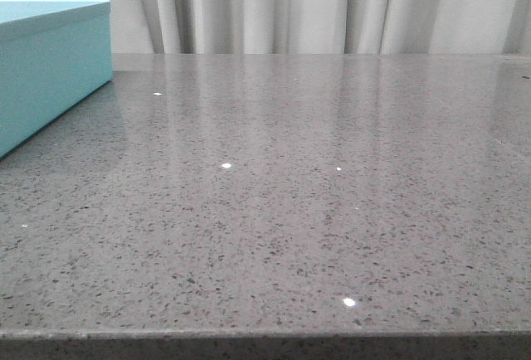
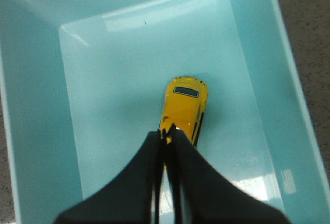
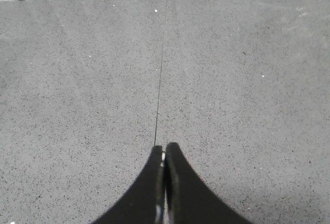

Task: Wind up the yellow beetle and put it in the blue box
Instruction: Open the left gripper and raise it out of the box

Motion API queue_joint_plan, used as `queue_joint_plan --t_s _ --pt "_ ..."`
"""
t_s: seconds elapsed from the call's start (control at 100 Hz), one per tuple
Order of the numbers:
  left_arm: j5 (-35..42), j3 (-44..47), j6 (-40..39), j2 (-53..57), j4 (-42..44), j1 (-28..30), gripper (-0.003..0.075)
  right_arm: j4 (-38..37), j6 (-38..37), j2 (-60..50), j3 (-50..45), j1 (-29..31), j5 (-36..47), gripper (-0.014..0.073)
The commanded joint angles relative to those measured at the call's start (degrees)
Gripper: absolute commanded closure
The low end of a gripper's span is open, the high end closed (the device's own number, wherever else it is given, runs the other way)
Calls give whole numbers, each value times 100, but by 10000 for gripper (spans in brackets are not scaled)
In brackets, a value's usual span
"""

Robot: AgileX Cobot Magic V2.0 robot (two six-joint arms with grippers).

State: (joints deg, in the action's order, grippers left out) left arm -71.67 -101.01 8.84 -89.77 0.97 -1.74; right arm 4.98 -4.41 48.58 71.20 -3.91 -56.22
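The yellow beetle [image 2: 184, 109] sits inside the blue box [image 2: 31, 110], on the pale floor of the box, a little off the middle. In the left wrist view you look straight down on its shiny roof and 1 dark window. The box walls rise all around the car, and the car is not touching any wall.

The left end effector [image 2: 168, 133] hangs over the box. Its 2 black fingers [image 2: 149, 182] are almost together, with only a thin slit between them. The tips sit right at one end of the car (the picture does not show for sure whether they pinch it or just sit above it).

In the front view only a corner of the box shows, at the far left of the grey speckled worktop [image 1: 315, 211]. Its side is flat and blue, with a lid edge sticking out a bit along the top. White curtains [image 1: 332, 3] hang behind the worktop. The car cannot be seen from there, and neither arm shows.

The right end effector [image 3: 164, 152] is over bare grey worktop, well away from the box. Its 2 fingers are pressed together and hold nothing. A thin dark seam [image 3: 160, 74] in the worktop runs straight away from the tips.
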Motion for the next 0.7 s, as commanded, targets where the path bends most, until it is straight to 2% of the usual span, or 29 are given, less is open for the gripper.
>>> queue_joint_plan --t_s 0.0,0.3,0.58,0.69 --pt "-39 -47 -12 672 -131 10 739 -86 55 -402 -265 -27 751 657" --pt "521 1028 -49 2360 -304 10 739 -104 55 -1450 -1414 -27 1402 657" --pt "1681 2959 -63 3957 -748 10 739 -104 55 -2520 -2359 -27 1818 657" --pt "1846 3724 -63 4529 -757 10 739 -104 55 -2842 -2595 -27 1802 657"
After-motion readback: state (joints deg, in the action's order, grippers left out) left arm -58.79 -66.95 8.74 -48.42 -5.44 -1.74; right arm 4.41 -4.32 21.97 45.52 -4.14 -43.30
